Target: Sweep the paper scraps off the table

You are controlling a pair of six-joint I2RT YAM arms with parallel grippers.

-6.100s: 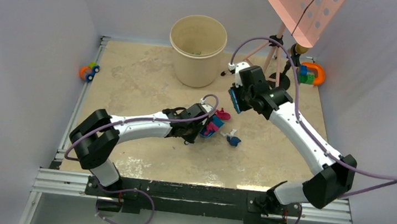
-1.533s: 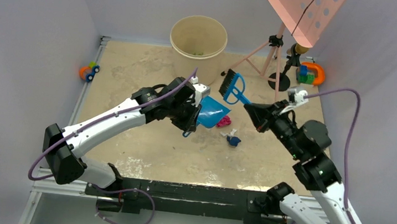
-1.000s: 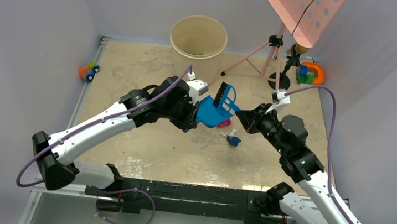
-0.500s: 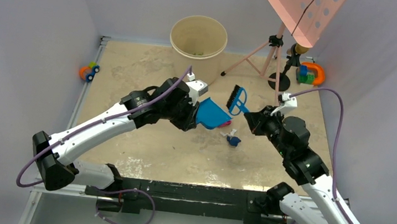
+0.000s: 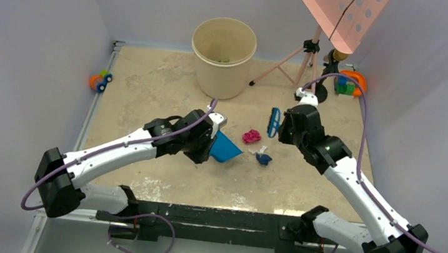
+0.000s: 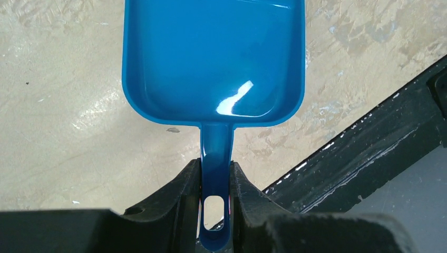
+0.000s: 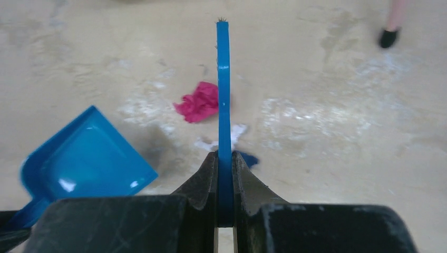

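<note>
paper scraps [image 5: 250, 135] between dustpan [image 5: 226, 150] and brush [image 5: 274, 122]

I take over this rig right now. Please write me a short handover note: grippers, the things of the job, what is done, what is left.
Left gripper: fingers shut on the handle of the blue dustpan, empty, mouth toward the scraps.
Right gripper: fingers shut on the blue brush, near the scraps.
On the table: a pink scrap and a dark blue scrap with a white bit, between dustpan and brush.
Done: both tools in hand; something green lies in the beige bin.
Left: sweep these scraps into the dustpan, then empty it.
</note>
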